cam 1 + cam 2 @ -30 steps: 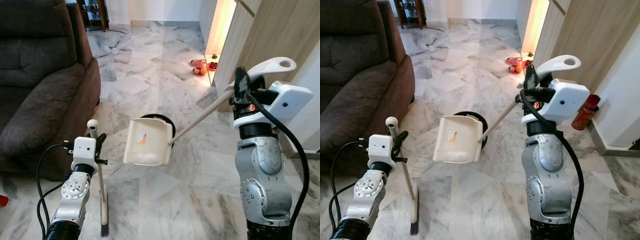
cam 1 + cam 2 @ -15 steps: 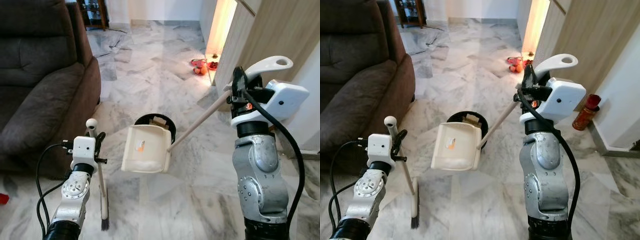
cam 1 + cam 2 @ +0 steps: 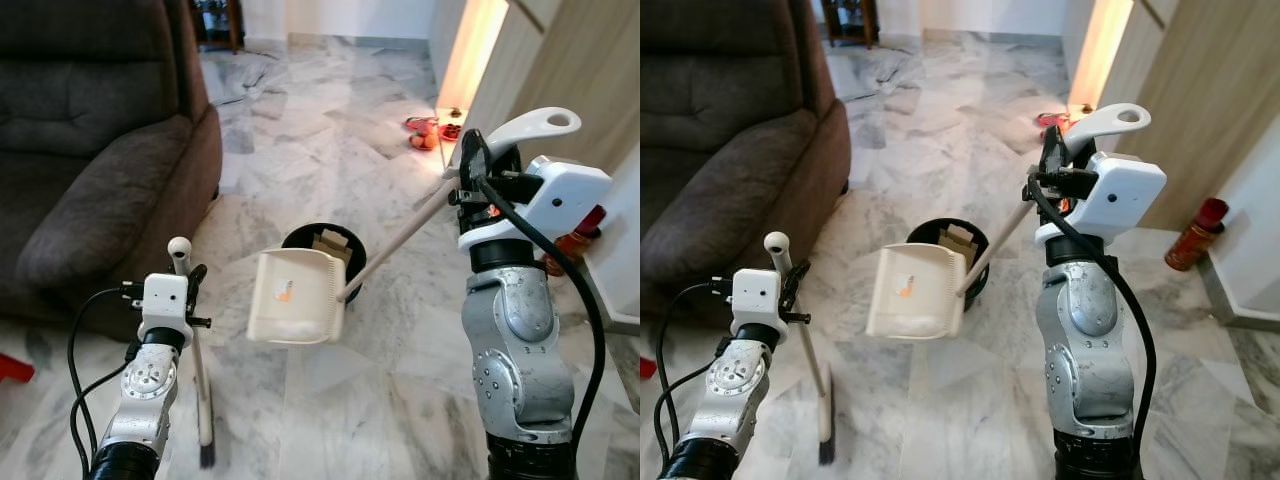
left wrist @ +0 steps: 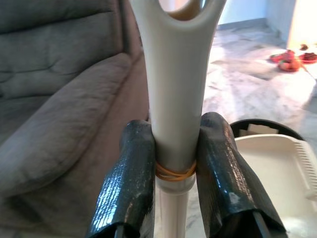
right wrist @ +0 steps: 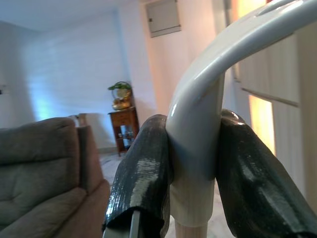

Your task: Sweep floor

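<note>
Since a second ago I have tipped the dustpan (image 3: 296,297) lower, and the black bin (image 3: 322,241) behind it now shows more of its open mouth, with a scrap of cardboard inside. The whole scene has also slid as my head moved.

My right pincer (image 5: 195,163) is clamped on the dustpan's long handle (image 3: 402,236), both black fingers pressed to the pale, smooth grip just below its looped top. From that pincer the wooden-looking shaft slants down to the cream plastic pan, which hangs above the floor (image 3: 330,390) just in front of the bin, its ribbed lip toward the bin and a small orange sticker on its face.

My left pincer (image 4: 173,163) is closed around the broom (image 3: 197,350), its taped, glossy black fingers (image 4: 131,178) squeezing the white round shaft where a yellow rubber band circles it. The broom stands nearly upright, well to the sofa side of the bin, its knobbed end above the pincer and its dark bristles down on the grey-veined marble floor. The brown fabric sofa (image 3: 90,160) sits beyond.
</note>
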Controlling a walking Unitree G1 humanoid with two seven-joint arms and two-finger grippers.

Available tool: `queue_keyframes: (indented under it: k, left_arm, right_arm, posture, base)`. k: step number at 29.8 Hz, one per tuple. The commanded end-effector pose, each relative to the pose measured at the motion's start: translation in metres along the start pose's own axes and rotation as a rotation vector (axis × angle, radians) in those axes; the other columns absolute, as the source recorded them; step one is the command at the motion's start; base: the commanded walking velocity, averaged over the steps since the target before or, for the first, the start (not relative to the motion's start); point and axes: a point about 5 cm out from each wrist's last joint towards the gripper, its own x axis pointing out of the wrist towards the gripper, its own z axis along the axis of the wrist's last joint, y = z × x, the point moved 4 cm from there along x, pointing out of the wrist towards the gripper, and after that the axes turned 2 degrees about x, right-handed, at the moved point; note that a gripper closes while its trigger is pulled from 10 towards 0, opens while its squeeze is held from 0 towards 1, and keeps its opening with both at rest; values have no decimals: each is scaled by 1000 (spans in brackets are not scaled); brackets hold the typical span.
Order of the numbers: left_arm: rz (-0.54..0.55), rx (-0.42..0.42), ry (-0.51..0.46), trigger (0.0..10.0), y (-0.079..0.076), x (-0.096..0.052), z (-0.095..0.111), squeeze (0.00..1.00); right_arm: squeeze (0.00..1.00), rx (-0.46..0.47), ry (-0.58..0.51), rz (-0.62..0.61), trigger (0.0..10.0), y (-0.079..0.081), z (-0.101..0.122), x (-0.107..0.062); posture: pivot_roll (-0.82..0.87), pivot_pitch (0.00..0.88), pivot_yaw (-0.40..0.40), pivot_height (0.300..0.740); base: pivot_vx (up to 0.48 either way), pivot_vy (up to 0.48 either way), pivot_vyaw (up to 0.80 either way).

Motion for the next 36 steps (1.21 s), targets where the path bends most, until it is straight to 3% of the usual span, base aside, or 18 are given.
queue_keyframes:
  k: [1, 10, 21, 28, 36]
  left_arm:
    - [7, 27, -53, 10000, 4, 3, 11, 0]
    - [8, 26, -57, 10000, 4, 4, 13, 0]
    - [10, 27, -62, 10000, 4, 4, 14, 0]
    - [13, 29, -68, 10000, 4, 5, 15, 0]
    - [17, 28, -78, 10000, 5, 7, 18, 0]
  right_arm:
    - [0, 36, -57, 25, 10000, 7, 13, 3]
    - [0, 26, -54, 31, 10000, 8, 12, 3]
    - [0, 45, -56, 26, 10000, 8, 12, 3]
    - [0, 17, -156, -37, 10000, -2, 30, 5]
    - [0, 29, -198, -62, 10000, -4, 39, 7]
  posture:
    - [-24, 77, -2, 740]
    - [-26, 77, -3, 740]
    - [-24, 71, -3, 740]
    - [-23, 61, -1, 740]
    - [-23, 61, -1, 740]
  base:
    - [289, 0, 0]
    - [302, 0, 379]
    - [303, 0, 0]
    - [304, 0, 0]
    - [302, 0, 0]
